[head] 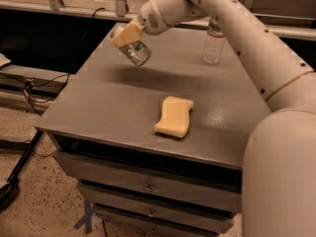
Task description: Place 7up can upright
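Observation:
The 7up can [136, 52] is a silvery can with a green mark. It hangs tilted in the air above the far left part of the grey table [113, 107]. My gripper [126, 35] is shut on the can's upper end, with a tan finger pad [127, 33] across it. The can's lower end points down and to the right. It does not touch the table, and its shadow lies on the top below it.
A yellow sponge [174, 115] lies near the table's middle front. A clear plastic water bottle [214, 42] stands upright at the far right. Drawers sit under the tabletop. My arm spans the right side. Cables lie on the floor at left.

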Motion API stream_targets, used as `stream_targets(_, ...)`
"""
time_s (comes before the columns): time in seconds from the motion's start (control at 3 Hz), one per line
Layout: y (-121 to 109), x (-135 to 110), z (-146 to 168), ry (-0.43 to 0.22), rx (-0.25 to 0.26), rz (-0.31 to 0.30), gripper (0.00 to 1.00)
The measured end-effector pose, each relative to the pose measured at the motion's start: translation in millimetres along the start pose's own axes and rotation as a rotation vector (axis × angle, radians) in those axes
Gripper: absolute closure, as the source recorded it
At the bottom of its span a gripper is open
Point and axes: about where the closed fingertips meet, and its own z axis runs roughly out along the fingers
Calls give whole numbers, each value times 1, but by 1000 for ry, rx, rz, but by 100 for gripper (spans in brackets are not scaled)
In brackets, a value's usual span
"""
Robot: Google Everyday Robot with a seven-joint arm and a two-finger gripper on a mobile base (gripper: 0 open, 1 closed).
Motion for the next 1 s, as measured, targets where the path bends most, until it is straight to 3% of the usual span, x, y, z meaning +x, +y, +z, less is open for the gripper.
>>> stream_targets(0.33, -5, 4, -44, -184, -54, 22, 100)
stream_targets(0.67, -6, 13, -77, -291, -79, 38, 100)
stream_targets(1.0, -5, 30, -91, -358, -90, 53, 100)
